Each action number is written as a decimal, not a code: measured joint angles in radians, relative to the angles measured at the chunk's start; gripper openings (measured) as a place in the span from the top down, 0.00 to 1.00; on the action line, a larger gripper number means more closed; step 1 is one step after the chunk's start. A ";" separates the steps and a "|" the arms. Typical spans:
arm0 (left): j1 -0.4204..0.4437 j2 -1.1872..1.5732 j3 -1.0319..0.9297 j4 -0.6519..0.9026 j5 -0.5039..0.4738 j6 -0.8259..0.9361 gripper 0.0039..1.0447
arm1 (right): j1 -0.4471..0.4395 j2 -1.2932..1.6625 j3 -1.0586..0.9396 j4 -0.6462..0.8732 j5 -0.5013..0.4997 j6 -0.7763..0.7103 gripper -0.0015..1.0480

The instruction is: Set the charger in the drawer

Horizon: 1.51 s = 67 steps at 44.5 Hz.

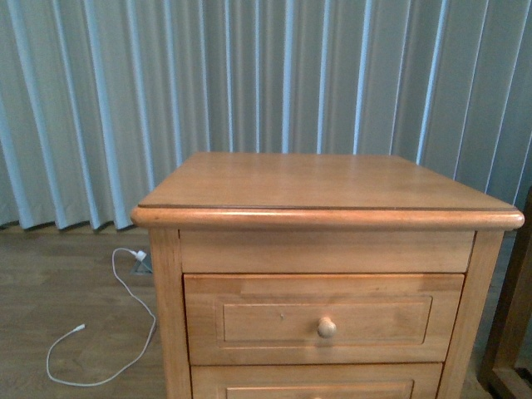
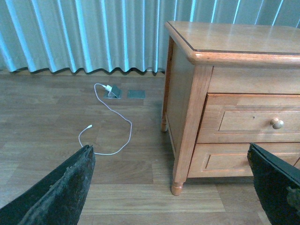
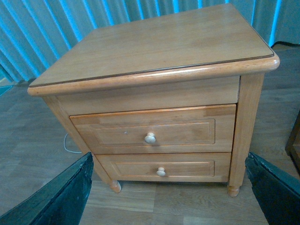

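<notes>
Pincer (image 3: pixel 168 197) fingers cropped; drawer (image 3: pixel 154 131) closed, contents hidden

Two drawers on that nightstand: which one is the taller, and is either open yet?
The upper drawer, below the plain panel under the top board, is the taller; the lower drawer near the floor is shorter. Both are shut, fronts flush with the frame.

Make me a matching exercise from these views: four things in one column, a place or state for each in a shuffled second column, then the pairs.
Things:
1. upper drawer
2. white cable
3. curtain
4. left gripper

Places or states:
A. hanging behind the cabinet
B. open, holding nothing
C. shut, round knob on its front
D. lying looped on the floor

Pairs: 1-C, 2-D, 3-A, 4-B
</notes>
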 joint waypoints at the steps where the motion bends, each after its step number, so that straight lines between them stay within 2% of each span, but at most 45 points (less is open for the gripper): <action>1: 0.000 0.000 0.000 0.000 0.000 0.000 0.06 | 0.000 0.000 0.000 0.000 0.000 0.000 0.08; 22: 0.000 0.000 0.000 0.000 0.000 0.000 0.06 | 0.003 0.000 -0.003 0.009 0.020 -0.008 0.09; 25: 0.000 0.000 0.000 0.000 0.000 0.000 0.06 | 0.016 -0.007 -0.051 0.127 0.155 -0.074 0.18; 27: 0.000 0.000 0.000 0.000 0.000 0.000 0.06 | 0.005 -0.032 -0.097 0.192 0.217 -0.132 0.28; 34: 0.000 0.000 0.000 0.000 0.000 0.000 0.06 | -0.062 -0.132 -0.196 0.195 0.166 -0.192 0.63; 41: 0.000 0.000 0.000 0.000 0.000 0.000 0.06 | -0.098 -0.195 -0.238 0.177 0.134 -0.199 0.87; 43: 0.000 0.000 0.000 0.000 0.000 0.000 0.06 | -0.126 -0.222 -0.254 0.163 0.100 -0.201 0.97; 45: 0.000 0.000 0.000 0.000 0.000 0.000 0.06 | -0.179 -0.248 -0.268 0.148 0.030 -0.204 0.98; 48: 0.000 0.000 0.000 0.000 0.000 0.000 0.06 | -0.210 -0.281 -0.282 0.132 0.028 -0.203 0.98; 67: 0.000 0.000 0.000 0.000 0.000 0.000 0.06 | -0.214 -0.440 -0.357 0.058 0.021 -0.203 0.98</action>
